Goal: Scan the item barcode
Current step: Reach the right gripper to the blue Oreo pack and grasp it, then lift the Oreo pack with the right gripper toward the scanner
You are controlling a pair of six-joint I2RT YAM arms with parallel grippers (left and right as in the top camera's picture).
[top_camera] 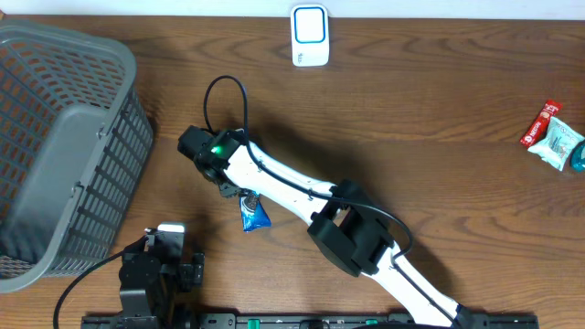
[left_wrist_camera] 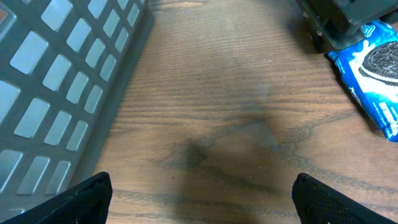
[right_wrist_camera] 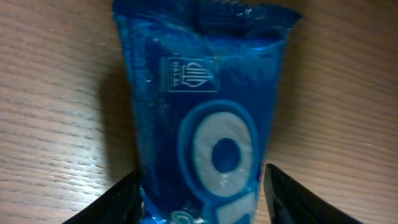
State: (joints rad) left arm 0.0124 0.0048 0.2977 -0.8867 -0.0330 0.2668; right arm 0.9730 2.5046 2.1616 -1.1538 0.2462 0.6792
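Near one basket (top_camera: 64, 137), right end effector (right_wrist_camera: 202, 183) straddles one packet (right_wrist_camera: 205, 93), grip unclear; left end effector (left_wrist_camera: 202, 190) released; perhaps three snacks (top_camera: 558, 144) afar.

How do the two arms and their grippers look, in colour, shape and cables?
The right arm has white links and black joints, a green light near the wrist and a thin black cable looping off it. The left arm is mostly black, with a white block. The left fingers and right fingers are dark and blunt.

Even, soft light leaves faint shadows on the table (top_camera: 411, 119). Close up, the blue packet (right_wrist_camera: 205, 124) looks blurred.
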